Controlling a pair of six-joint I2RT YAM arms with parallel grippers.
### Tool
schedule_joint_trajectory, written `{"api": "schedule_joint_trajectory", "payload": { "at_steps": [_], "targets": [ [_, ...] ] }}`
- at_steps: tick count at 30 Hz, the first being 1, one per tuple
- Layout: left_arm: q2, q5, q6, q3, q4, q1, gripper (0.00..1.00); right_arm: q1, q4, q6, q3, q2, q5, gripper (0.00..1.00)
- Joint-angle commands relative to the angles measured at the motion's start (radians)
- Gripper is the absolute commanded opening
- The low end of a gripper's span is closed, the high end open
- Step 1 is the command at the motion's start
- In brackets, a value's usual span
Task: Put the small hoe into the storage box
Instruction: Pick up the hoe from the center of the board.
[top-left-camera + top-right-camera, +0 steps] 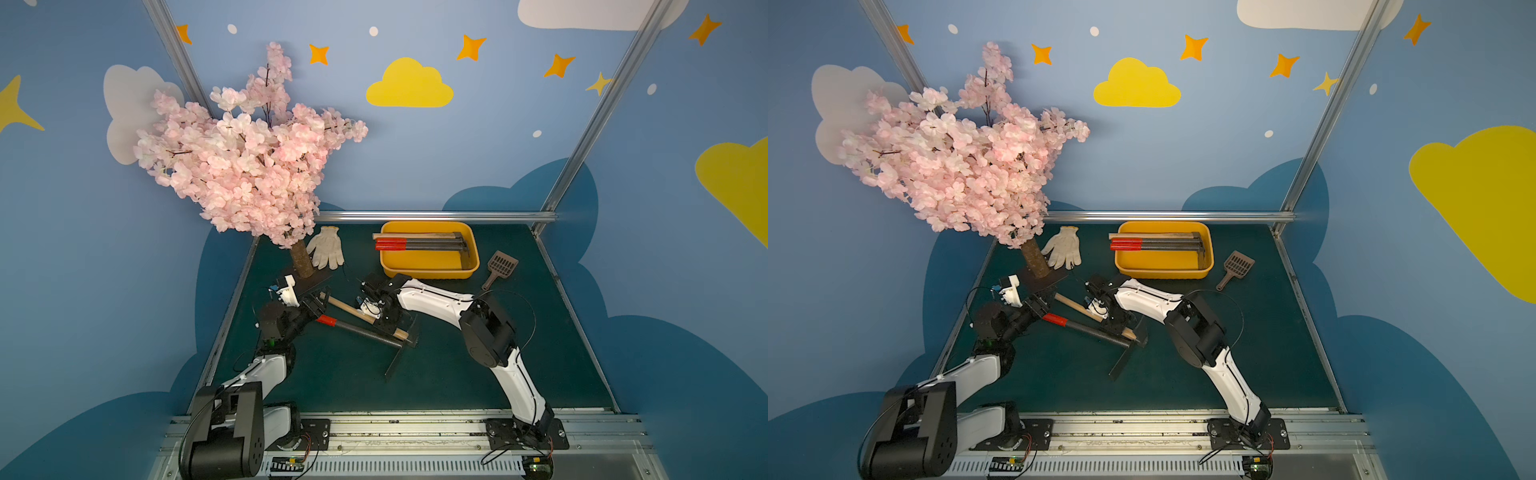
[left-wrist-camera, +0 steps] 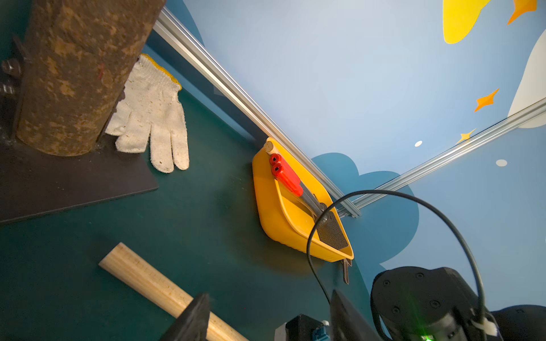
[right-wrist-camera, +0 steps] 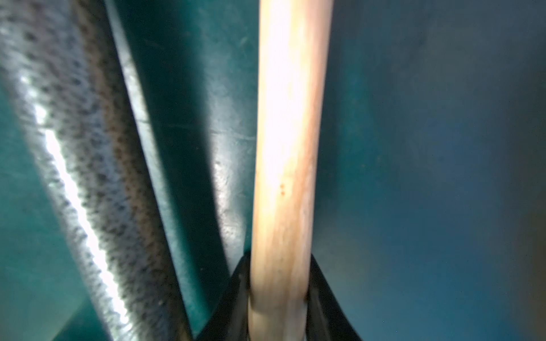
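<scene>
A small hoe with a pale wooden handle [image 1: 340, 306] [image 1: 1071, 302] [image 3: 286, 133] lies slantwise on the green table, beside a second hoe with a red grip [image 1: 326, 320] and a grey shaft [image 3: 79, 165]. My right gripper [image 1: 378, 318] [image 3: 279, 295] is down on the wooden handle, one finger pressed against each side. My left gripper [image 1: 318, 305] [image 2: 269, 319] stands open by the handle's free end [image 2: 141, 274], holding nothing. The yellow-orange storage box [image 1: 428, 272] [image 1: 1163, 272] [image 2: 266, 212] sits at the back with three hoes lying in it.
A pink blossom tree [image 1: 245, 158] with a brown trunk [image 2: 74, 73] on a dark base plate stands at the back left, close to my left gripper. A white glove [image 1: 328, 247] lies beside it. A brown slotted scoop [image 1: 500, 268] lies right of the box.
</scene>
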Motion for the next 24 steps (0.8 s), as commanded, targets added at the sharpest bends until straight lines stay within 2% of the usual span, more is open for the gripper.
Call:
{"api": "schedule_joint_trajectory", "payload": {
  "at_steps": [1, 5, 6, 17, 24],
  "targets": [
    [-0.017, 0.006, 0.013, -0.01, -0.013, 0.005, 0.65, -0.007, 0.003, -0.01, -0.009, 0.015, 0.026, 0.17],
    [-0.025, 0.005, 0.01, -0.013, -0.018, 0.005, 0.65, -0.018, 0.018, -0.007, -0.024, -0.016, 0.01, 0.01],
    [-0.027, 0.006, 0.009, -0.013, -0.02, 0.005, 0.65, -0.021, 0.021, -0.007, -0.027, -0.024, 0.005, 0.0],
    [-0.072, 0.028, 0.038, 0.003, -0.108, -0.003, 0.65, -0.049, 0.017, -0.016, -0.039, -0.097, 0.036, 0.0],
    [-0.043, 0.046, 0.047, 0.026, -0.114, -0.03, 0.65, -0.079, 0.035, -0.02, -0.04, -0.171, 0.021, 0.0]
  ]
}}
